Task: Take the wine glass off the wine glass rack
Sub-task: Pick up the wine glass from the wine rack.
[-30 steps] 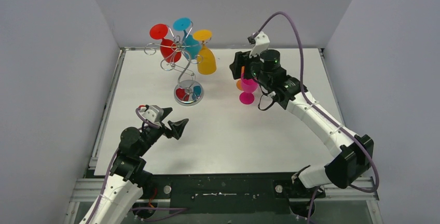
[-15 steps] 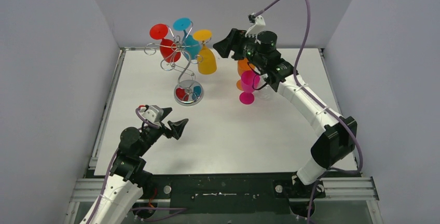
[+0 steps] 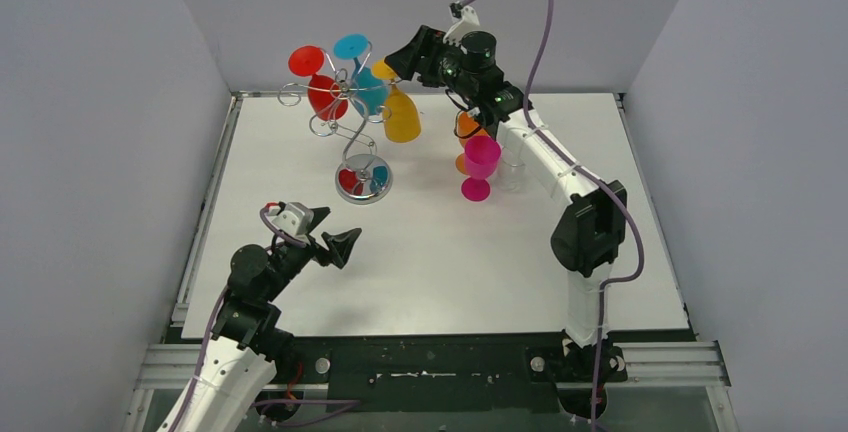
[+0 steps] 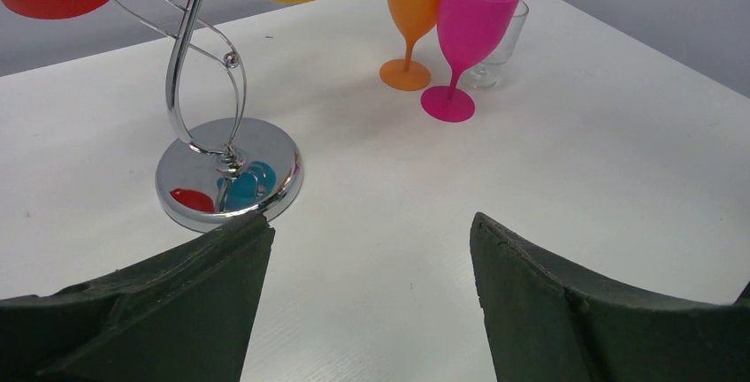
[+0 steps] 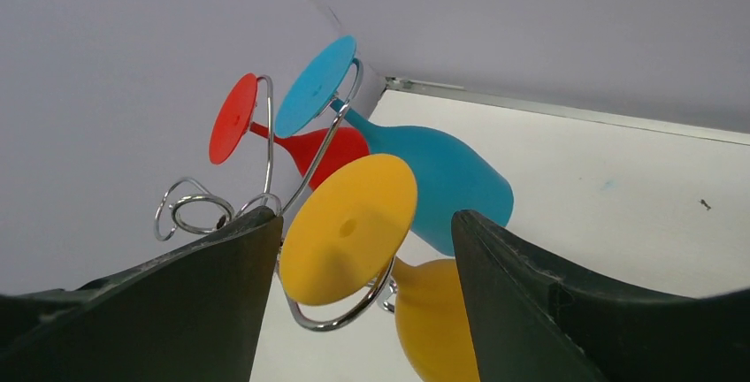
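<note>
**A:** Top view first. Where does the glass hang?

**B:** Three hang upside down on the rack (image 3: 366, 176), at the far left of the table: a red glass (image 3: 326, 95), a blue glass (image 3: 369, 90) and a yellow glass (image 3: 402, 122). The right gripper (image 3: 397, 60) is up at the yellow one's foot, jaws apart and holding nothing. The left gripper (image 3: 335, 232) is low near the front, wide open and empty.

**A:** What could go wrong?

**B:** The rack stands on one thin stem. A sideways pull could tip it and spill all three glasses. A pink glass (image 3: 480, 157), an orange glass (image 3: 468, 130) and a clear glass (image 3: 512, 174) stand under the right arm, so I think a low swing could knock them over.

**A:** Left wrist view?

**B:** The fingers are spread with bare table between them, near the rack's base but not touching it. Nothing steadies the rack, which makes tipping more likely.

**A:** Right wrist view?

**B:** The yellow foot sits between the open fingers, cradled in a wire loop. If they close on the wire as well, the glass would likely jam. A grip on the thin disc edge might slip. The blue bowl is just behind and could be bumped.

**A:** Any brands or writing?

**B:** None can be read in any view. The glasses, rack and fingers are all unmarked.
</note>
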